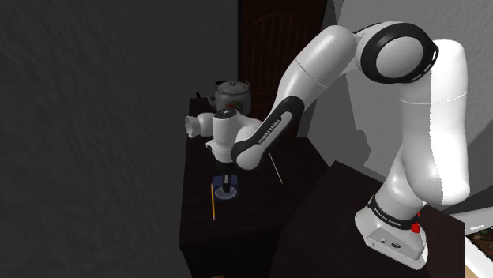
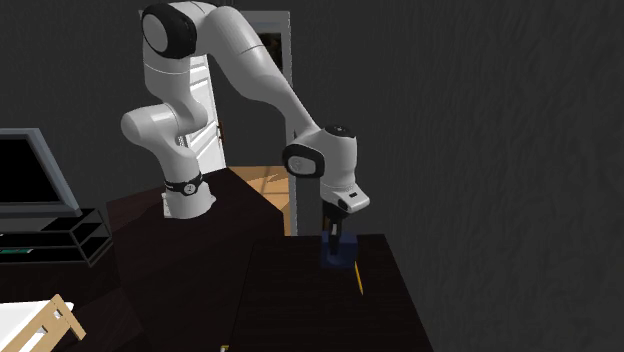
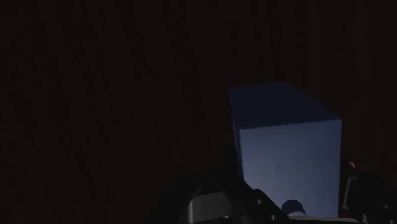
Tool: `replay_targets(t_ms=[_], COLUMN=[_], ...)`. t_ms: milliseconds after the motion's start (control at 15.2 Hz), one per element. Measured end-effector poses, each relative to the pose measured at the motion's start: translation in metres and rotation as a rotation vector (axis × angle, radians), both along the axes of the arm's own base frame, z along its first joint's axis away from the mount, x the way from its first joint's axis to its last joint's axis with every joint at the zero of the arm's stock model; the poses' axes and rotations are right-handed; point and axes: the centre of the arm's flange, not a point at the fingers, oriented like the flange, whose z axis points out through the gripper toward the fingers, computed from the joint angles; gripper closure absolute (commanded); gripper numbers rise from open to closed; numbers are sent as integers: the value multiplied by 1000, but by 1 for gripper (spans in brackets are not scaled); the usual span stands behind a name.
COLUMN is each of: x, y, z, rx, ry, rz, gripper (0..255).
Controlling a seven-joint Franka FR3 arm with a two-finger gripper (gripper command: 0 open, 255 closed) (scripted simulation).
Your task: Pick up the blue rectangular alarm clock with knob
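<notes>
Yellow first, leftmost in shoulder view: seeing a pencil point(image 1: 212, 201) flat on the dark table point(image 1: 245, 217), just outboard of the jaws and not touching them.

Next, dead between the jaws: blue alarm clock point(image 1: 229, 195), seated on the table. Shows as an upright box in wrist view; cannot confirm the knob in this dimness.

Reading the gripper point(image 1: 227, 186) as pointed straight down over it. Jaws spread, one per flank, close to the side faces but not visibly pinching. Makes sense as a top-down straddle: keeps the squeeze square to the flat sides and the wrist clear of the tabletop.

Judging the step as pre-grasp, with close and lift not yet done.

Further right, beyond the jaws: grey kettle point(image 1: 232, 93) at the table's far end, then a thin rod point(image 1: 275, 167) lying apart from the jaws. Neither in the closing path.

Far right: stand point(image 1: 324, 229), well away from the jaws.

Worth watching for a nudged pencil on descent, and for an off-centre squeeze skewing the clock.
</notes>
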Motion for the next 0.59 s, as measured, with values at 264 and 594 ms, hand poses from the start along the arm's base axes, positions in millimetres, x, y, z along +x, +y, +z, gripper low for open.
replay_targets(t_ms=[264,594], x=[0,0], y=[0,0], z=[21,46], rx=[0,0], ry=[0,0], rz=[0,0], gripper=[255,255])
